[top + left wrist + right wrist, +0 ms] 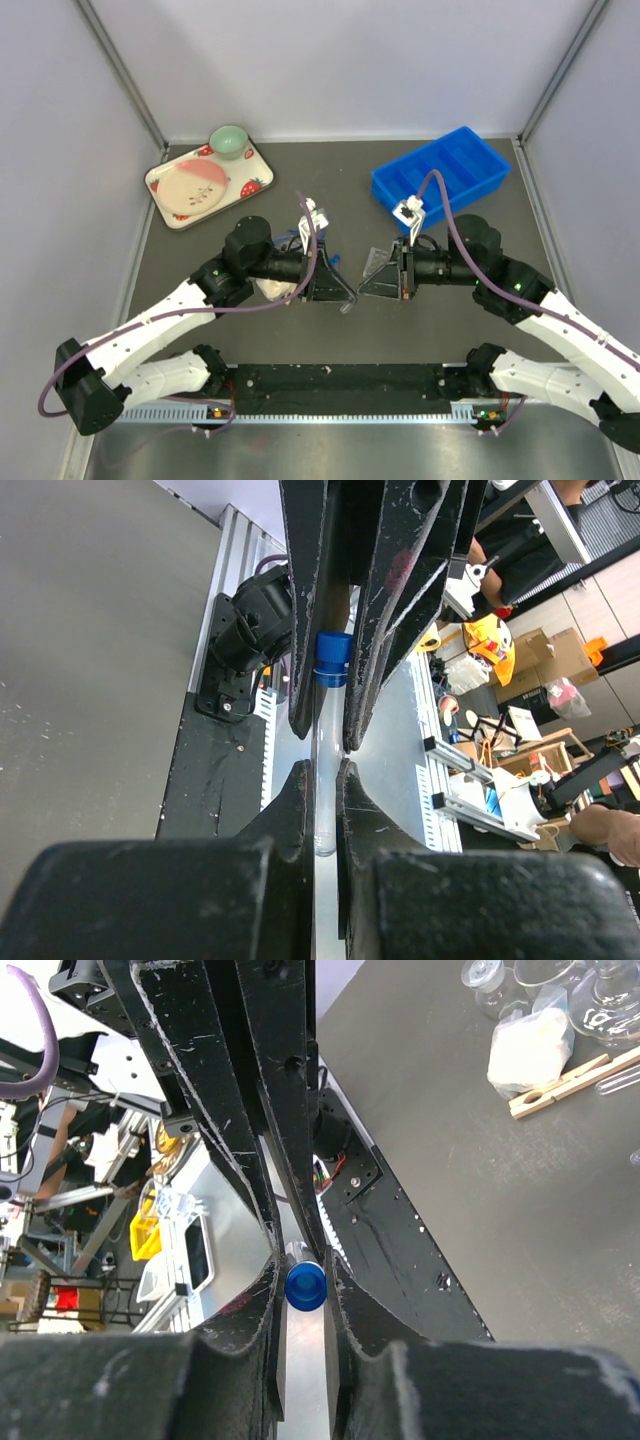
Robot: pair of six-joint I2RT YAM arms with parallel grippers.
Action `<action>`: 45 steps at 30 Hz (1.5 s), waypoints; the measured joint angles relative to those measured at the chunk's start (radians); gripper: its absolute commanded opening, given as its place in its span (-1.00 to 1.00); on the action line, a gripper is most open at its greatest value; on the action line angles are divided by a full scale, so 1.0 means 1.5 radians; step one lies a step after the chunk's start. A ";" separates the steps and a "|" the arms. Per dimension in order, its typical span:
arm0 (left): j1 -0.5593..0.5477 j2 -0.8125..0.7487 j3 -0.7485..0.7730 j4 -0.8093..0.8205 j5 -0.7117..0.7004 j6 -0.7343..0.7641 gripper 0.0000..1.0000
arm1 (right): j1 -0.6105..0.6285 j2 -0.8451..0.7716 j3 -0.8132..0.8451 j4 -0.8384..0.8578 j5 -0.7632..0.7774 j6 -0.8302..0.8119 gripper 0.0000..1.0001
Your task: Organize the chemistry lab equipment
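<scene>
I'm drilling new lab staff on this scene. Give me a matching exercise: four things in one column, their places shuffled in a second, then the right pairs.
Things:
1. blue bin
2. green bowl
3. blue-capped tube
4. whitish wad

Places:
A. on the table, beside the wooden stick
B. between the left end effector and the right end effector
C. far right of the table
D. on the strawberry-print tray

Pairs: 1-C, 2-D, 3-B, 4-A

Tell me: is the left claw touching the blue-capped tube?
Touching. Left wrist view: the left claw is shut on the blue-capped tube, fingers pressing its clear body.
</scene>
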 measured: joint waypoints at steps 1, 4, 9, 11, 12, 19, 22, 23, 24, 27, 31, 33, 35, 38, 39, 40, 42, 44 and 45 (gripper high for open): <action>0.000 0.000 0.000 0.002 0.001 0.000 -1.00 | 0.001 0.000 0.001 0.000 0.000 0.001 -1.00; 0.001 0.000 -0.003 0.007 0.004 0.000 -0.35 | 0.001 0.000 0.003 -0.003 0.002 0.001 -1.00; 0.001 0.000 -0.015 0.009 -0.004 0.003 0.98 | 0.004 0.005 0.014 -0.013 0.026 -0.010 -1.00; 0.001 0.000 -0.016 -0.010 -0.013 0.011 0.98 | 0.004 0.007 0.022 -0.030 0.050 -0.021 -1.00; 0.001 0.000 -0.016 -0.024 -0.021 0.018 0.98 | 0.004 0.009 0.027 -0.042 0.065 -0.028 -1.00; 0.001 -0.005 0.013 -0.158 -0.116 0.090 0.98 | 0.005 0.034 0.063 -0.117 0.220 -0.084 -1.00; 0.001 -0.018 0.043 -0.233 -0.205 0.125 0.98 | -0.002 0.043 0.065 -0.149 0.318 -0.108 -1.00; 0.001 -0.023 0.052 -0.256 -0.238 0.136 0.98 | -0.007 0.046 0.065 -0.155 0.343 -0.113 -1.00; 0.001 -0.028 0.058 -0.270 -0.262 0.142 0.98 | -0.013 0.053 0.065 -0.162 0.376 -0.121 -1.00; 0.001 -0.041 0.065 -0.308 -0.352 0.160 0.98 | -0.037 0.083 0.065 -0.174 0.465 -0.136 -1.00; 0.001 -0.050 0.065 -0.343 -0.444 0.171 0.98 | -0.049 0.141 0.064 -0.166 0.551 -0.148 -1.00; 0.001 -0.057 0.060 -0.347 -0.489 0.173 0.98 | -0.051 0.174 0.060 -0.146 0.579 -0.154 -1.00; 0.001 -0.063 0.055 -0.352 -0.529 0.173 0.98 | -0.052 0.208 0.054 -0.125 0.597 -0.159 -1.00; 0.001 -0.071 0.045 -0.355 -0.578 0.174 0.98 | -0.057 0.256 0.045 -0.086 0.616 -0.164 -1.00; 0.001 -0.073 0.041 -0.356 -0.589 0.174 0.98 | -0.059 0.268 0.042 -0.075 0.618 -0.165 -1.00; 0.001 -0.075 0.036 -0.356 -0.600 0.174 0.98 | -0.062 0.281 0.038 -0.060 0.618 -0.166 -1.00; 0.001 -0.078 0.026 -0.356 -0.614 0.174 0.98 | -0.066 0.303 0.031 -0.038 0.617 -0.168 -1.00; 0.001 -0.081 0.016 -0.356 -0.622 0.175 0.98 | -0.071 0.325 0.024 -0.010 0.614 -0.173 -1.00; 0.001 -0.082 0.011 -0.356 -0.624 0.175 0.98 | -0.073 0.335 0.021 0.004 0.612 -0.178 -1.00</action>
